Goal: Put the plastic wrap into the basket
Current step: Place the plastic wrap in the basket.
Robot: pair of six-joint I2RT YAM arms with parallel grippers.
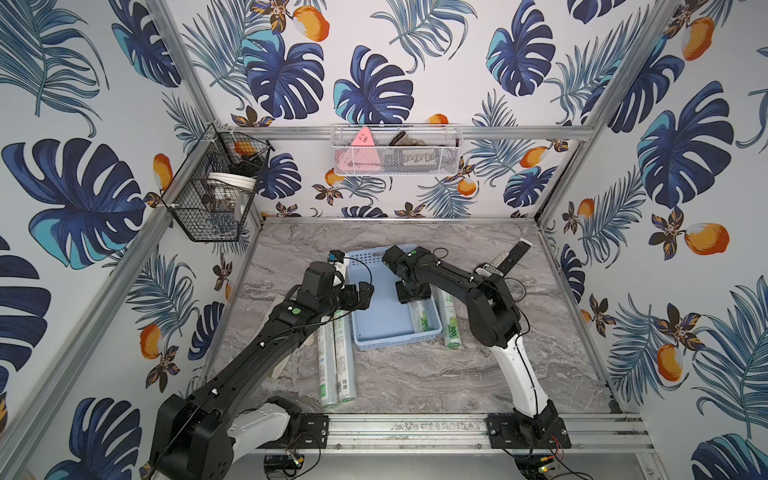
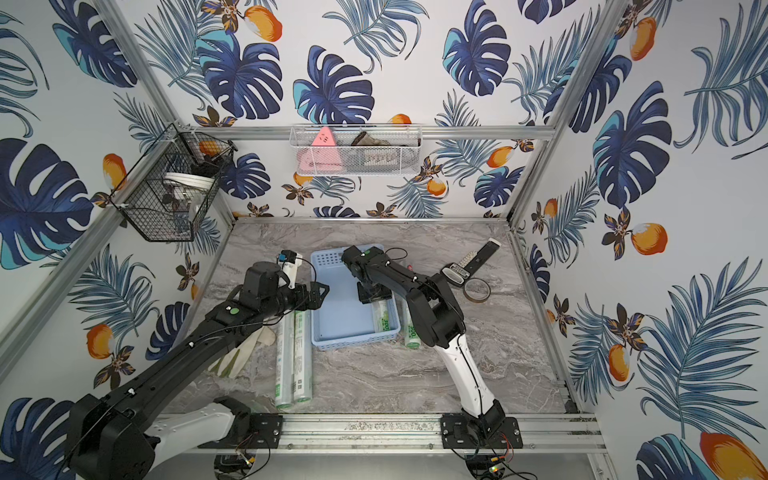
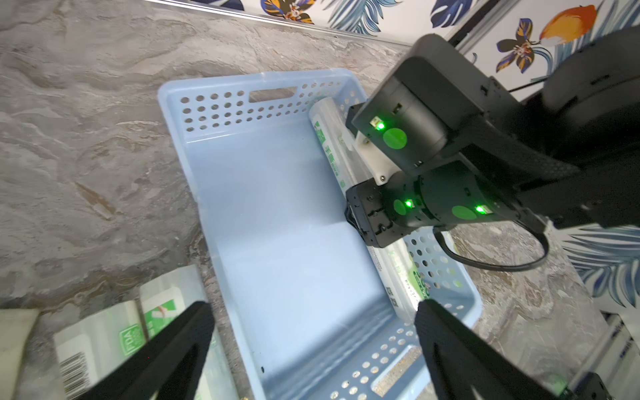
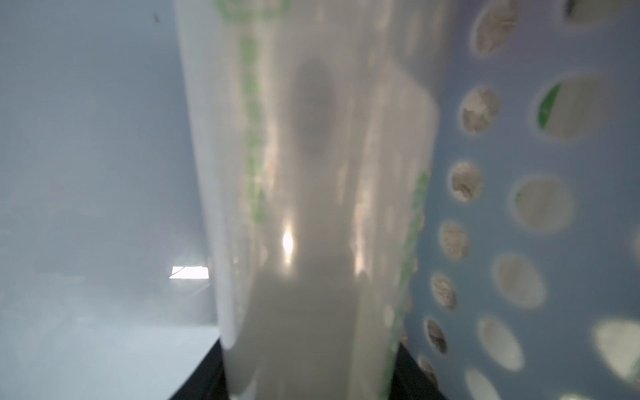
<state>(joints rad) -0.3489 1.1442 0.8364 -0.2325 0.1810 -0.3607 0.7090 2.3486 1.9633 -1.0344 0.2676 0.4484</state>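
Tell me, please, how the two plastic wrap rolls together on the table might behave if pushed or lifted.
Round, on a flat table, the plastic wrap rolls would probably roll if pushed sideways. Straight and slim, they likely lift stiffly; their glossy film may slip.

Marble table (image 1: 415, 374): basket (image 1: 395, 343) right of left gripper (image 1: 365, 296), two rolls (image 1: 336, 365) under it, third roll (image 1: 451, 328) beyond basket, remote (image 1: 505, 262), glove (image 2: 245, 353).

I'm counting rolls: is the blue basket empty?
Not empty: one roll lies inside the basket along its holed side wall.
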